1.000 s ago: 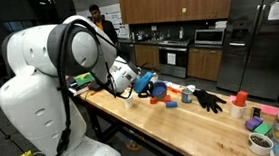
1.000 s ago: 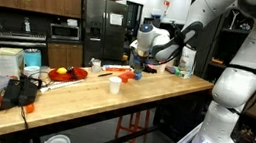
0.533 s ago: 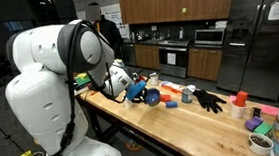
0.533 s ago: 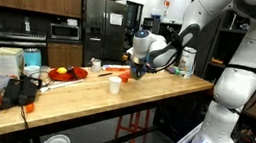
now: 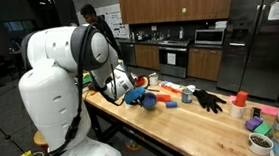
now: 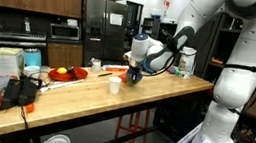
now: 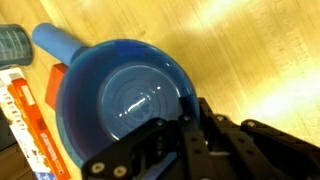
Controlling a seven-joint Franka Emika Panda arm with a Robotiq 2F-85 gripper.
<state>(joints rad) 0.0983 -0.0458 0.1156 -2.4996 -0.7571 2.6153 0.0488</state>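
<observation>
My gripper [image 7: 190, 112] is shut on the rim of a blue bowl. The bowl's hollow faces the wrist camera and looks empty. In an exterior view the gripper [image 5: 134, 91] holds the blue bowl [image 5: 144, 98] low over the wooden table [image 5: 198, 123], near its front edge. In an exterior view the gripper [image 6: 133, 72] hangs just above the table, beside a white cup [image 6: 114, 84]. An orange-red box [image 7: 28, 118] lies under the bowl's left side.
A black glove [image 5: 209, 101], a can [image 5: 187, 94] and a small red block [image 5: 169, 105] lie further along the table. Cups and containers [image 5: 259, 129] stand at its far end. A red plate with fruit [image 6: 65, 73] sits past the cup. A person [image 5: 93, 21] stands behind.
The arm has swung along the table and lowered, carrying the blue bowl down close to the tabletop. The grip on the bowl has not changed.
</observation>
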